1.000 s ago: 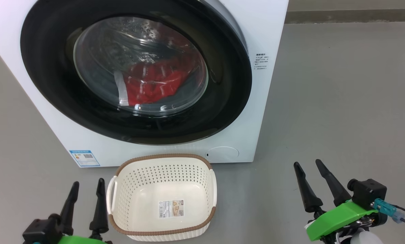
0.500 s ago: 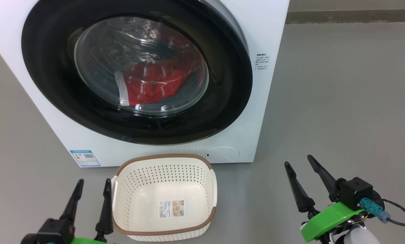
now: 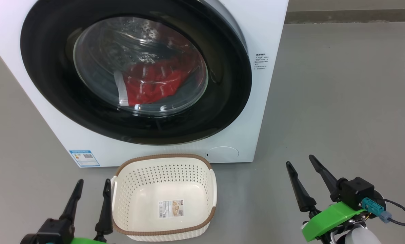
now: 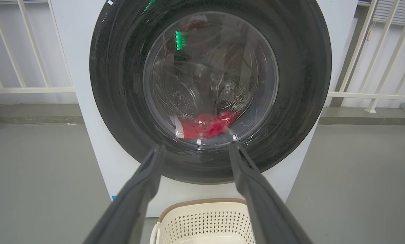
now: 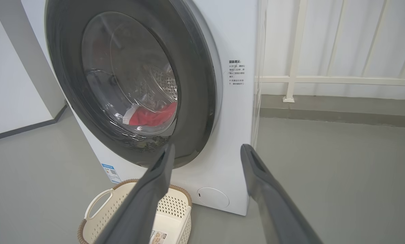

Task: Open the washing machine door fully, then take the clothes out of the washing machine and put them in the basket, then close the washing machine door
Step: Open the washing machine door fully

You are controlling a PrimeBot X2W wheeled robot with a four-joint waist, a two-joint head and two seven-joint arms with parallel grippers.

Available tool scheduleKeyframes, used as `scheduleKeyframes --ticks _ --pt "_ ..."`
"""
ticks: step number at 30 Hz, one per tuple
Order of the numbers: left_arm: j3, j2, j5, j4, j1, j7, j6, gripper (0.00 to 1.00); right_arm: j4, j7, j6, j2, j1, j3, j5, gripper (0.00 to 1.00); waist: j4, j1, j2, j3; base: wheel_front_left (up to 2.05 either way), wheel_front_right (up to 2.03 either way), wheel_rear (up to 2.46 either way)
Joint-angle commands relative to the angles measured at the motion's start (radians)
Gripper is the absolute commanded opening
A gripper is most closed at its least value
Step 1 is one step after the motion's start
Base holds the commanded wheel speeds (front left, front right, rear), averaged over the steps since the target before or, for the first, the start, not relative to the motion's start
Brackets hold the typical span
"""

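The right gripper (image 3: 299, 160) hung low over the grey floor (image 3: 341, 101) with its two dark fingers spread wide and nothing between them, tips aimed up and a little leftward in the head view. From there the washing machine door (image 3: 222, 84) lay ahead, above and to the left, apart from the fingers and shut, or very nearly shut, against the white front of the washing machine (image 3: 266, 34). In the right wrist view the fingers framed the door's lower right arc, and a pale band ran along that right-hand edge where the glossy black rim met the cabinet. Being round, the door had no long axis to line up with; what mattered, as I judged it, was that right-hand edge curving upward, which would be the likeliest place to hook and pull, though no handle or hinge could be made out for certain. The right gripper was the nearer arm to that edge. The left gripper (image 3: 94, 181), likewise spread and empty, sat lower left, just beside the left handle of the basket (image 3: 165, 157), and its own view looked squarely at the middle of the glass (image 4: 209, 67). The basket stood on the floor just before the machine, under the door. The clothes (image 3: 151, 84), red with a white band, lay low in the drum (image 5: 165, 81) behind the glass, out of reach until the door swung open
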Motion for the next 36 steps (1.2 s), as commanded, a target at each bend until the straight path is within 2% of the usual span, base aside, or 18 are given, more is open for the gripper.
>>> scheduleKeyframes --ticks 1,36 --pt "0.032 0.018 -0.002 -0.021 -0.043 -0.012 0.003 1.0 -0.023 -0.012 -0.001 -0.002 -0.036 0.021 -0.003 1.0 0.0 0.0 0.0 0.001 0.0 0.0 0.0" --pt "0.039 0.018 -0.023 -0.02 -0.046 -0.012 0.007 1.0 -0.026 -0.012 -0.001 0.004 -0.035 -0.018 0.026 1.0 0.009 0.0 0.0 0.006 0.0 0.0 0.0"
